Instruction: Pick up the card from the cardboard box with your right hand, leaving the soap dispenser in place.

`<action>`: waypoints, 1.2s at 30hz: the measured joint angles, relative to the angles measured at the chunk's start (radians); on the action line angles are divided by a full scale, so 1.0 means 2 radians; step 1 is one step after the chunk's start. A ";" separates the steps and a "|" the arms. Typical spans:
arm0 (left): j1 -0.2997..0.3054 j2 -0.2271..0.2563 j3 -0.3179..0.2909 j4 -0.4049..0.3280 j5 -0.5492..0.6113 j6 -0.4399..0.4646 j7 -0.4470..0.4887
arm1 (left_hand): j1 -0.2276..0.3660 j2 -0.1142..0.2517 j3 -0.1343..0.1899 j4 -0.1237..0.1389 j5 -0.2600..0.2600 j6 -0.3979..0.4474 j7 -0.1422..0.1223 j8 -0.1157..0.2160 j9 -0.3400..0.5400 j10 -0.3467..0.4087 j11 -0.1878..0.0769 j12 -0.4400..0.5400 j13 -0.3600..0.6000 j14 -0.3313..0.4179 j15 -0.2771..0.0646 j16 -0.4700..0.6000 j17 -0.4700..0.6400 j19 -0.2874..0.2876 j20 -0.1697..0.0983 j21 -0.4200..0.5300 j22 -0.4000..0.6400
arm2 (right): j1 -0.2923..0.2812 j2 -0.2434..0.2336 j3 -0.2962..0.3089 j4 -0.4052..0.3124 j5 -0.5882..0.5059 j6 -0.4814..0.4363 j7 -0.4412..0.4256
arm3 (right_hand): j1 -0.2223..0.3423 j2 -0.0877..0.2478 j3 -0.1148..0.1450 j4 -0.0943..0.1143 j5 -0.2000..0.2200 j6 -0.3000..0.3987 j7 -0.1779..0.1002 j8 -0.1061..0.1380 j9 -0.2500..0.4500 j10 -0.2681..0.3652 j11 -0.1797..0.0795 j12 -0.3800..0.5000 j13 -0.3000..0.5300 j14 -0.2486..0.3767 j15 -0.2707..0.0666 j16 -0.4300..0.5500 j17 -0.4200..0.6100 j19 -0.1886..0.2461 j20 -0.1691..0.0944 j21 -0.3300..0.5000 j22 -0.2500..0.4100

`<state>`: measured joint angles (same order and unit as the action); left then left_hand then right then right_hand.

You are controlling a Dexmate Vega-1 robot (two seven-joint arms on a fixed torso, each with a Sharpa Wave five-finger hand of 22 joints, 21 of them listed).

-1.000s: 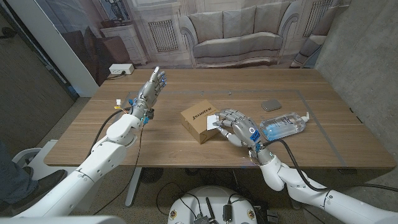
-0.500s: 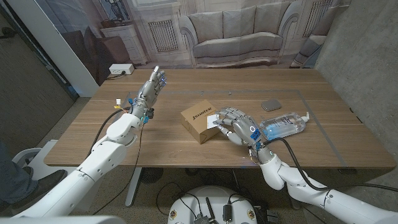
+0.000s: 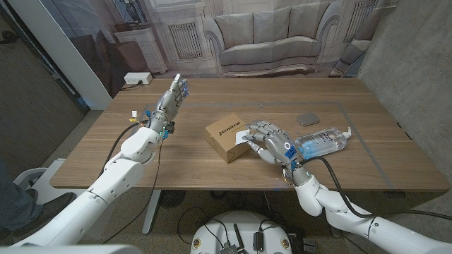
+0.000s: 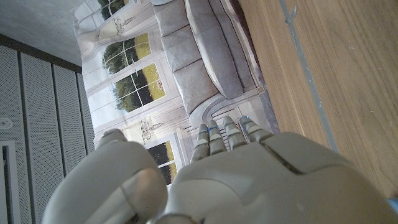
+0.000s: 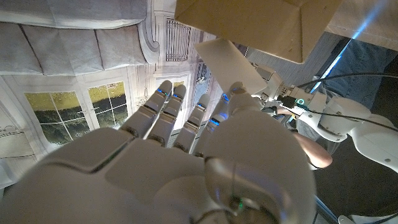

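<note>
Right hand is at the box mid-desk, fingers curled around the white card at the box's right side. It looks pinched, contact's hard to confirm. I'd lift slow and straight up, staying off the soap dispenser lying just to the right. Left hand is raised near the far left edge, fingers straight, holding nothing.

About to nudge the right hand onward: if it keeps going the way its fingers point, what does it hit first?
The right hand points toward the cardboard box. It already seems to pinch the white card at the box's near edge, so the box itself comes next. Depth is hard to judge; the soap dispenser lies off that line.
</note>
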<state>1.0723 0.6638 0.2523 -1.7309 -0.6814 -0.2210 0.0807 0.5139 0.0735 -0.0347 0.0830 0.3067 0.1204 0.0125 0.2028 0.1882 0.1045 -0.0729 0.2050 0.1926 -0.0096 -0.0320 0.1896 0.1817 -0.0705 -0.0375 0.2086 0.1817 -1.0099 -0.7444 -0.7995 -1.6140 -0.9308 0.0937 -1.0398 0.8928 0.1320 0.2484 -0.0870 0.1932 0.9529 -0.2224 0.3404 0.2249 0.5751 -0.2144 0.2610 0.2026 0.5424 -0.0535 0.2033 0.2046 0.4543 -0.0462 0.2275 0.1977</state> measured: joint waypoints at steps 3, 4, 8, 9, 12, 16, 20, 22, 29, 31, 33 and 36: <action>0.000 0.000 0.000 0.001 0.000 -0.001 -0.001 | 0.000 0.000 0.000 0.000 0.000 0.000 0.000 0.000 0.000 0.000 0.000 0.000 0.000 0.000 0.000 0.000 0.000 0.000 0.000 0.000 0.000 | -0.001 0.001 0.001 -0.002 0.000 -0.002 0.000 | 0.000 0.000 0.000 0.000 0.000 0.003 -0.001 0.000 0.000 0.000 0.000 0.000 0.000 0.000 0.000 0.000 0.000 0.000 0.000 0.000 0.000; 0.000 0.000 0.000 0.002 -0.001 -0.001 -0.001 | 0.000 0.000 -0.002 0.000 0.000 0.000 0.000 0.000 0.000 0.000 0.000 0.000 0.000 0.000 0.000 0.000 0.000 0.000 0.000 0.000 0.000 | -0.001 0.001 0.001 -0.003 0.000 -0.002 0.001 | 0.000 0.000 0.000 0.000 0.000 0.003 -0.001 0.000 0.000 0.000 0.000 0.000 0.000 0.001 0.001 0.000 0.000 0.000 0.000 0.000 0.000; 0.000 0.000 -0.001 0.002 -0.002 -0.003 -0.002 | 0.000 0.000 -0.003 0.000 0.000 0.000 0.000 0.000 0.000 0.000 0.000 0.000 0.000 0.000 0.000 0.000 0.000 0.000 0.000 0.000 0.000 | -0.001 0.002 0.002 -0.004 0.000 -0.003 0.001 | 0.000 0.000 0.000 0.000 0.000 0.003 -0.001 0.000 0.000 0.000 0.000 0.000 0.000 0.001 0.001 0.000 0.000 0.000 0.000 0.000 0.000; 0.000 0.001 -0.002 0.002 -0.002 -0.003 -0.002 | 0.000 0.000 -0.003 0.000 0.000 0.000 0.000 0.000 0.000 0.000 0.000 0.000 0.000 0.000 0.000 0.000 0.000 0.000 0.000 0.000 0.001 | -0.001 0.002 0.003 -0.005 0.000 -0.003 0.001 | 0.000 0.000 0.000 0.000 0.000 0.003 -0.001 0.000 0.000 0.000 0.000 0.000 -0.001 0.001 0.001 0.000 0.000 0.000 0.000 0.000 0.000; 0.001 0.001 -0.004 0.003 -0.004 -0.004 -0.003 | 0.000 0.000 -0.003 0.000 0.000 0.000 0.000 0.000 0.000 0.000 0.000 0.000 0.000 0.000 0.000 0.000 0.000 0.000 0.000 0.000 0.001 | -0.001 0.003 0.003 -0.006 -0.001 -0.003 0.002 | 0.000 0.000 0.000 0.000 0.000 0.003 -0.001 0.000 0.000 0.000 0.000 0.000 -0.002 0.001 0.001 0.000 0.000 0.000 0.000 0.000 0.000; 0.003 0.002 -0.005 0.004 -0.005 -0.005 -0.004 | 0.000 0.000 -0.003 0.000 0.000 0.000 0.000 0.000 0.000 0.000 0.000 0.000 0.000 0.000 0.000 0.000 0.000 0.000 0.000 0.000 0.001 | 0.000 0.003 0.004 -0.009 -0.003 -0.003 0.002 | 0.000 0.000 0.000 0.000 0.000 0.003 -0.001 0.002 0.000 0.000 0.000 0.000 -0.002 0.001 0.001 0.000 0.000 0.000 0.000 0.000 0.000; 0.004 0.002 -0.006 0.004 -0.007 -0.006 -0.006 | 0.001 0.001 -0.003 0.000 0.000 0.000 0.000 0.000 0.000 0.000 0.000 0.000 0.000 0.000 0.000 0.000 0.000 0.000 0.000 0.000 0.001 | 0.000 0.003 0.005 -0.013 -0.005 -0.005 0.004 | 0.000 0.000 0.000 0.000 0.000 0.003 -0.001 0.002 0.000 0.000 0.000 0.000 -0.002 0.001 0.001 0.000 0.000 0.000 0.000 0.000 0.000; 0.004 0.003 -0.007 0.004 -0.008 -0.006 -0.007 | 0.001 0.001 -0.003 0.000 0.000 0.000 0.000 0.000 0.000 0.000 0.000 0.000 0.000 0.000 0.000 0.000 0.000 0.000 0.000 0.000 0.001 | 0.000 0.003 0.006 -0.016 -0.005 -0.005 0.004 | 0.000 0.000 0.000 0.000 0.000 0.005 0.000 0.002 0.000 0.000 0.000 0.000 -0.002 0.001 0.001 0.000 0.000 0.000 0.000 0.000 0.000; 0.005 0.004 -0.008 0.005 -0.009 -0.007 -0.009 | 0.002 0.002 -0.003 0.000 0.000 0.000 0.000 0.000 0.000 0.000 0.000 0.000 0.000 0.000 0.000 0.000 0.000 0.000 0.000 0.000 0.001 | -0.005 0.001 0.010 -0.026 -0.006 -0.010 0.009 | 0.000 0.000 0.000 0.000 0.000 0.007 -0.001 0.002 0.000 0.000 0.000 0.000 -0.002 0.001 0.001 0.000 0.000 0.000 0.000 0.000 0.000; 0.006 0.004 -0.008 0.005 -0.009 -0.007 -0.010 | 0.002 0.002 -0.003 0.000 0.000 0.000 0.000 0.000 0.000 0.000 0.000 0.000 0.000 0.000 0.000 0.000 0.000 0.000 0.000 0.000 0.001 | -0.005 0.001 0.011 -0.027 -0.006 -0.011 0.010 | 0.000 0.000 0.000 0.000 0.000 0.007 -0.001 0.002 0.000 0.000 0.000 0.000 -0.002 0.001 0.001 0.000 0.000 0.000 0.000 0.000 0.000; 0.007 0.005 -0.009 0.005 -0.011 -0.007 -0.011 | 0.002 0.002 -0.003 0.000 0.000 0.000 0.000 0.000 0.000 0.000 0.000 0.000 0.000 0.000 0.000 0.000 0.000 0.000 0.000 0.000 0.001 | -0.007 0.001 0.013 -0.031 -0.005 -0.014 0.011 | 0.000 0.000 0.000 0.000 0.000 0.007 -0.001 0.002 0.000 0.000 0.000 0.000 -0.002 0.001 0.001 0.000 0.000 0.000 0.000 0.000 0.000; 0.008 0.005 -0.010 0.005 -0.012 -0.008 -0.011 | 0.002 0.002 -0.003 0.000 0.000 0.000 0.000 0.000 0.000 0.000 0.000 0.000 0.000 0.000 0.000 0.000 0.000 -0.002 0.002 0.000 0.001 | -0.009 0.000 0.015 -0.034 -0.005 -0.017 0.012 | 0.000 0.000 0.000 0.000 0.000 0.007 -0.001 0.002 -0.001 0.003 -0.003 0.000 -0.002 0.001 0.001 0.000 0.000 0.000 0.000 0.000 0.000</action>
<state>1.0885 0.6744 0.2325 -1.7213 -0.7049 -0.2361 0.0581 0.5179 0.0776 -0.0402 0.0831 0.3068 0.1204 0.0125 0.2028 0.1882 0.1045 -0.0728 0.2050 0.1927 -0.0096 -0.0320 0.1895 0.1817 -0.0742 -0.0338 0.2086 0.1839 -1.0271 -0.7437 -0.7690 -1.6827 -0.9407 0.0596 -1.0165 0.8928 0.1317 0.2484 -0.0870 0.1931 0.9669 -0.2252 0.3443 0.2227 0.5805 -0.2199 0.2610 0.1996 0.5441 -0.0518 0.2033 0.2048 0.4543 -0.0461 0.2275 0.1976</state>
